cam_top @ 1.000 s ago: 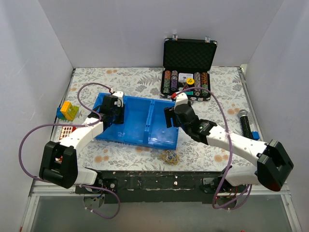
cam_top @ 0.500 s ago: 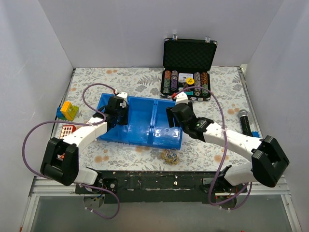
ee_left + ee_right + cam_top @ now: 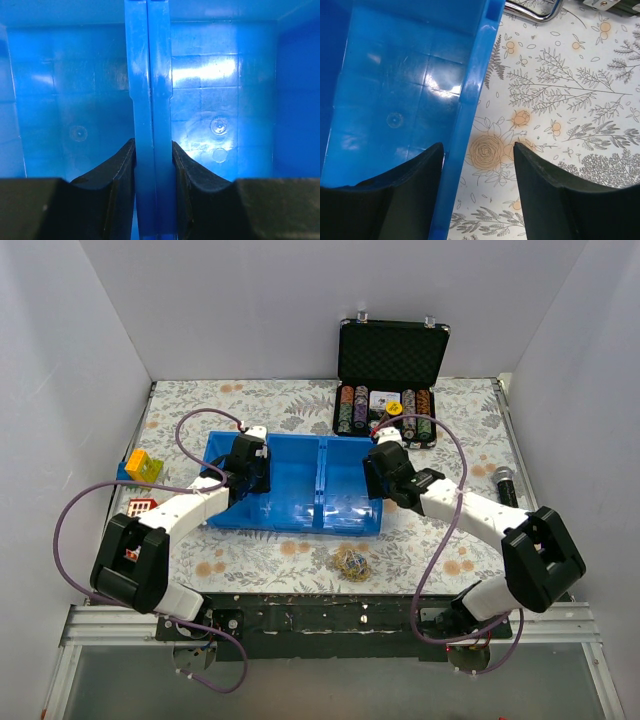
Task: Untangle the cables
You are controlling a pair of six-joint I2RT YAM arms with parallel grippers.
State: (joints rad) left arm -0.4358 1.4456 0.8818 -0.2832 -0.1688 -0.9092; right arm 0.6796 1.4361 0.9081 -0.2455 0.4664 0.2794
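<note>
The cables (image 3: 350,561) sit in a small tangled ball on the flowery surface (image 3: 290,400), just in front of the blue tray (image 3: 290,490). No hand touches them. The left hand (image 3: 153,150) is squeezed tight on a wall of the tray. The right hand (image 3: 477,150) is spread apart, with one finger inside the tray's side wall and one outside.

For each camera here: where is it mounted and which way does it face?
Top external: above and behind, looking down at the table; left arm and right arm show.
Left wrist: looks into the bin; left gripper shut on its wall.
Right wrist: looks down; right gripper open astride the bin's edge.
Shared: all three show the bin.
</note>
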